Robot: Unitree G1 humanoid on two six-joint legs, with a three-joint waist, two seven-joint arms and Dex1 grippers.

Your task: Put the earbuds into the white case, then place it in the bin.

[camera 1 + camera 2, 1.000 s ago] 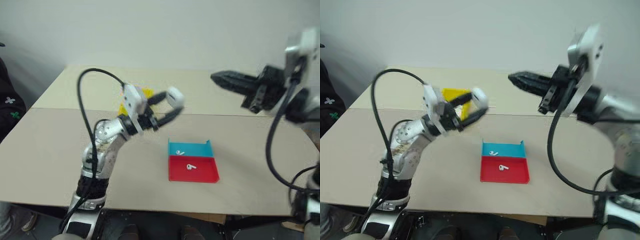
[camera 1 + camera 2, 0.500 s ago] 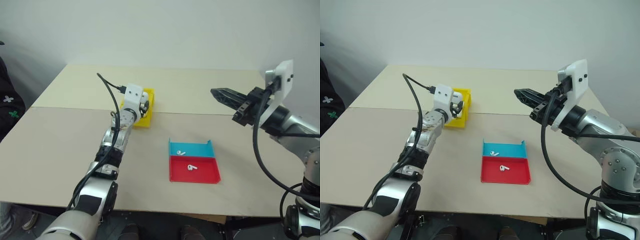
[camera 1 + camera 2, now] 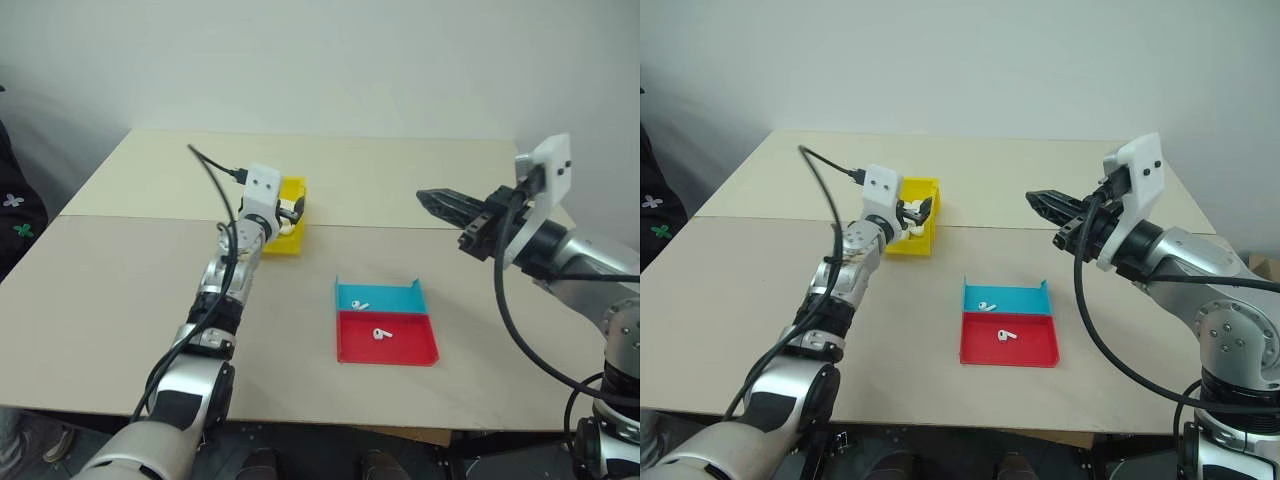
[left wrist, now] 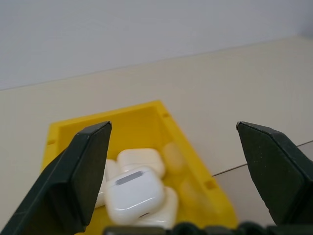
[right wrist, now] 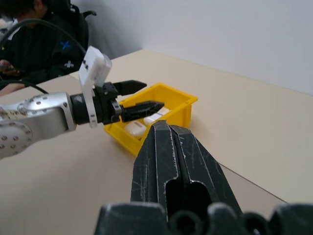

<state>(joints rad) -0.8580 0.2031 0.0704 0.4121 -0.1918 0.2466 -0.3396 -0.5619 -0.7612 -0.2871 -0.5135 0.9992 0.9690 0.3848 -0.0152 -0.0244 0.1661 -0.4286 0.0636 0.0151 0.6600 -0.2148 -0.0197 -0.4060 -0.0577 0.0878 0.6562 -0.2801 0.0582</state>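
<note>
The yellow bin (image 3: 291,243) stands at the middle left of the table. Inside it a white case (image 4: 134,196) lies closed on top of other white cases. My left gripper (image 3: 292,210) hovers just over the bin, open, its fingers (image 4: 78,171) spread wide with nothing between them. One earbud (image 3: 362,305) lies in the blue tray (image 3: 400,297), another earbud (image 3: 381,334) in the red tray (image 3: 410,350). My right gripper (image 3: 432,201) is shut and empty, held in the air to the right of the bin, pointing toward it.
The blue and red trays sit one behind the other in the table's middle, nearer to me than the bin. A person (image 5: 34,34) in dark clothes sits past the table's left edge. A cable (image 3: 215,165) arcs from my left wrist.
My left gripper carried the white case forward and down to the bin, then opened; the case now lies in the bin. My right gripper sank a little.
</note>
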